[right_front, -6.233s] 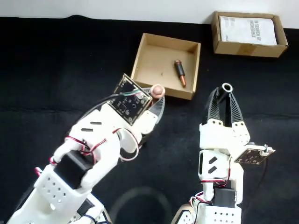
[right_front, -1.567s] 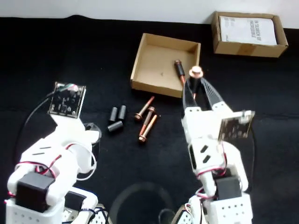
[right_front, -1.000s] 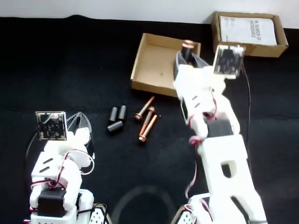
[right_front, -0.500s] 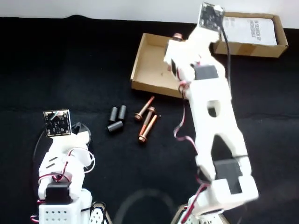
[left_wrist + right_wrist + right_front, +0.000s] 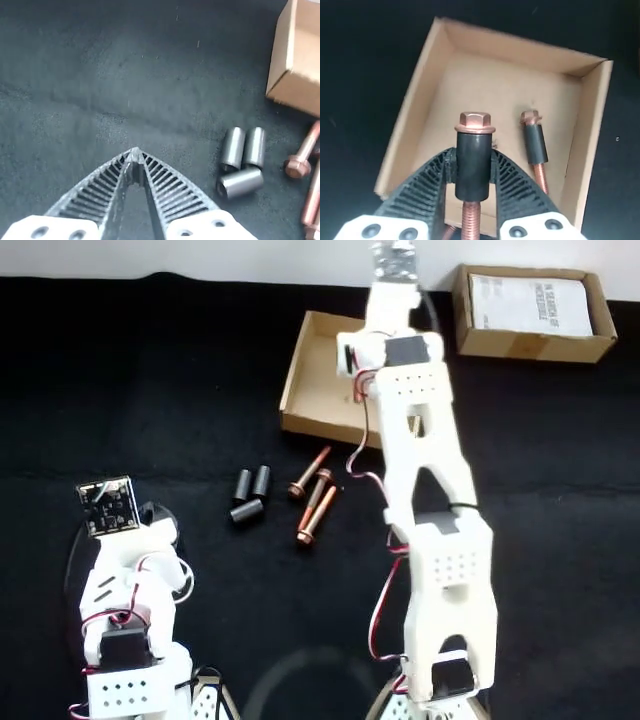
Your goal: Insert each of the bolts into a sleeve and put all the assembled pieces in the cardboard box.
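Now the right gripper hangs farther out than half a second ago, above the cardboard box, pinching a bolt with a black sleeve on it. One more sleeved bolt lies on the box floor near a side wall. The left gripper, fingers pressed together, sits back near three loose sleeves. Three bare bolts lie just beside them on the black table.

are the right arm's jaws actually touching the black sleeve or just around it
Touching. The right wrist view shows both jaws pressed against opposite sides of the sleeve, no gap on either side, with the bolt running through it.
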